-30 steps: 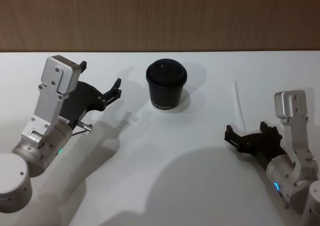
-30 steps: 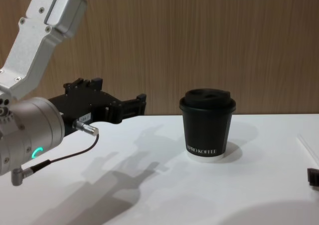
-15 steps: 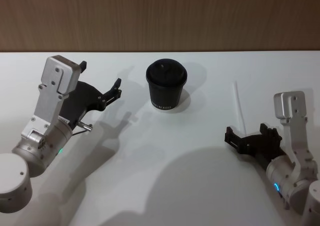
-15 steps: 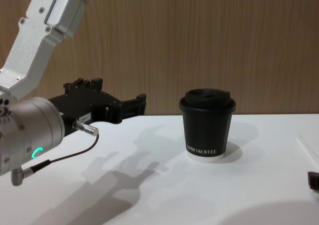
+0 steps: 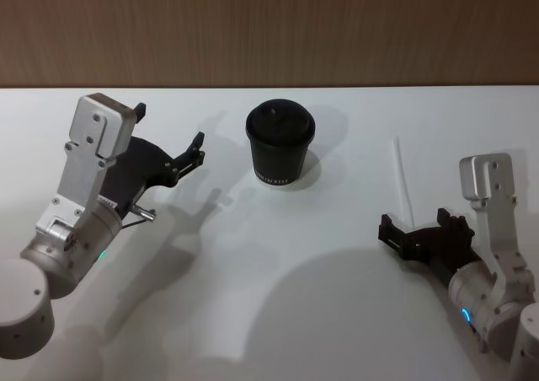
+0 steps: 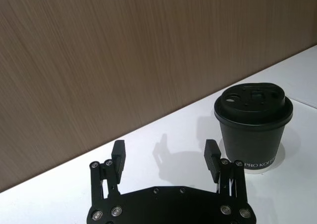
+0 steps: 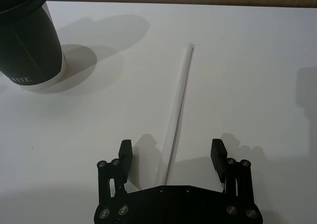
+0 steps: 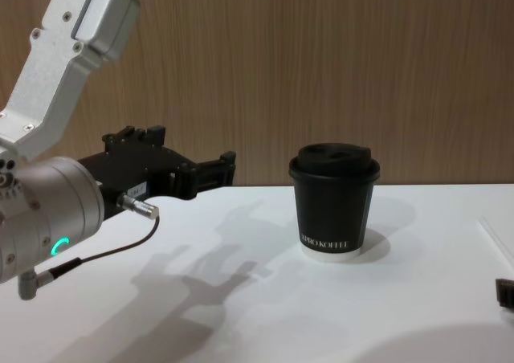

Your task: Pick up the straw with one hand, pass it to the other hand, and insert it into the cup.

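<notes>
Now: right gripper point(image 7: 171, 152) spread wide, empty, astride straw point(image 7: 181, 94); left gripper point(image 6: 165, 155) wide too, empty, near cup point(image 6: 252, 130).

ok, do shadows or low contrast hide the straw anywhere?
Head view: thin white straw nearly blends into the white table. Right wrist view: its thin shadow line outlines it, running in between the fingers of the open right claw. Chest view: faint at the right edge.

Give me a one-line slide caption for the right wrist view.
Open right gripper frames the straw's near end on the table, cup standing farther off.
</notes>
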